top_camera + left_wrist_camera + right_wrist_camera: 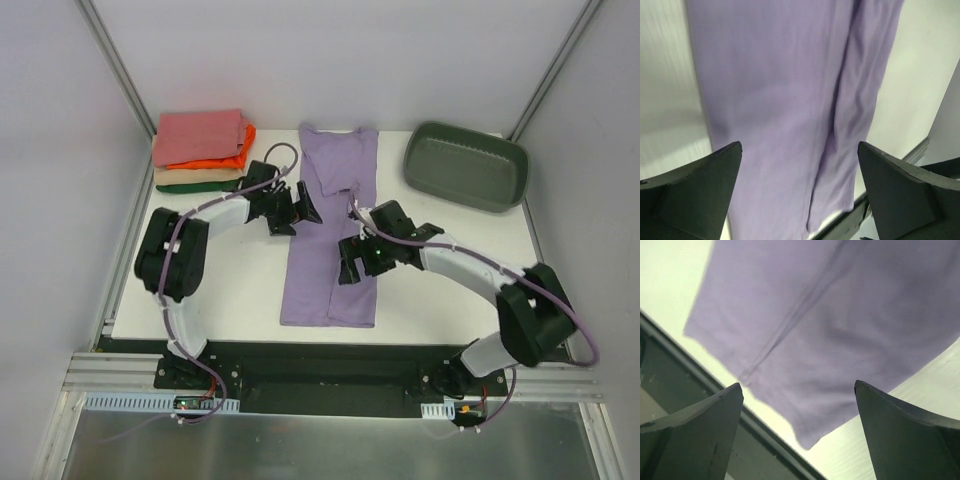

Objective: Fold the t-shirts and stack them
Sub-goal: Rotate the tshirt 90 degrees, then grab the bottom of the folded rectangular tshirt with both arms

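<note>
Your left arm [170, 255] and right arm [530, 310]: white link shells, black joint housings, one lilac cable [225, 200] running along each. Fingers [695, 195]: matte black, wedge-shaped, plain. Bases [185, 370]: black.

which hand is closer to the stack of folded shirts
Left. The left hand is at the edge of the lavender shirt nearest the stack; the right hand is over the shirt's opposite edge, farther away.

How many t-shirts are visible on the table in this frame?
5. Four are folded and piled at the far-left corner: salmon-pink on top, then orange, tan, dark green. One lavender lies lengthwise in the middle. Others may be hidden between them.
</note>
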You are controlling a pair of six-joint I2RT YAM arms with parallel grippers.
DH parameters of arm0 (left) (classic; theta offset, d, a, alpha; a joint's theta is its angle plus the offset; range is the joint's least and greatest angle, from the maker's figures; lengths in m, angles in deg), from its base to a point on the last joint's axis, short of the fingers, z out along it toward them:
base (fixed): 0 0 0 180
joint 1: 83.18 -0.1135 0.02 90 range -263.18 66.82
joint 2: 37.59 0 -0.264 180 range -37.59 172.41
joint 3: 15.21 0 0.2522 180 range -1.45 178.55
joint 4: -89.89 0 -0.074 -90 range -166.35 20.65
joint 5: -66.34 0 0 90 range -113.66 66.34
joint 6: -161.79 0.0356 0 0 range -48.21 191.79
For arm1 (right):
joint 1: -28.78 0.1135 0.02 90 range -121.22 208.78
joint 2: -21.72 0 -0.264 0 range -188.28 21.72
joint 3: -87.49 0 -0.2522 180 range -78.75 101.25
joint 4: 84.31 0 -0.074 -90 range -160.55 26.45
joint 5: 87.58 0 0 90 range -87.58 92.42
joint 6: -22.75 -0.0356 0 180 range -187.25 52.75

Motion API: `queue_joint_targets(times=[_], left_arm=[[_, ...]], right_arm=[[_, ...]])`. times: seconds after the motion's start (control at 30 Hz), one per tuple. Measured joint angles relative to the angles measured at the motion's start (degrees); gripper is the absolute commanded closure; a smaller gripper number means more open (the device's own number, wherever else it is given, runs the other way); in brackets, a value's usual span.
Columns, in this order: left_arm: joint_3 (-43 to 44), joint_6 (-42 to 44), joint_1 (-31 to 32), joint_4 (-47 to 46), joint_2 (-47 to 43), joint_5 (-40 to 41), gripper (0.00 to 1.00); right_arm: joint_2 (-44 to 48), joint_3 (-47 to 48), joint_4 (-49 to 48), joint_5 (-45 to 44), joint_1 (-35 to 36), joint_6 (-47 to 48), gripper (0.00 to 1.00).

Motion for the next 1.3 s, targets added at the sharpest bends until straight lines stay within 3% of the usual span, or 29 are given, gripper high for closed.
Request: queue_joint_targets(times=[0.13, 0.33, 0.5, 0.67, 0.83, 1.13, 1.3], left_arm=[[-10.49, 0.09, 2.4, 0.79, -14.49, 3.02, 0.01], [-29.79, -3.21, 6.78, -0.24, -41.29, 8.02, 0.01], [-43.63, -7.15, 9.07, 1.88, -52.65, 10.78, 0.01], [-51.82, -10.8, 11.26, 3.87, -59.21, 11.02, 0.01], [-54.34, -13.35, 13.33, 3.78, -59.71, 11.63, 0.14], [-52.24, -15.1, 15.72, 1.01, -53.05, 13.81, 0.28], [-50.64, -15.04, 16.11, 0.35, -49.05, 15.17, 0.44]], right_arm=[[13.53, -3.23, 1.88, -4.22, 5.42, -0.81, 0.04], [38.58, -16.55, -0.94, -6.99, 4.55, -9.49, 0.04], [47.84, -27.43, -2.29, -7.69, 2.78, -17.18, 0.01], [46.25, -31.34, -2.34, -6.27, 3.1, -21.84, 0.01], [39.04, -32.61, -4.2, -7.04, 5.75, -26.14, 0.1], [31.98, -31.78, -6.19, -12.76, 10.08, -29.94, 0.19], [28.55, -30.4, -7.3, -15.13, 10.88, -30.88, 0.35]])
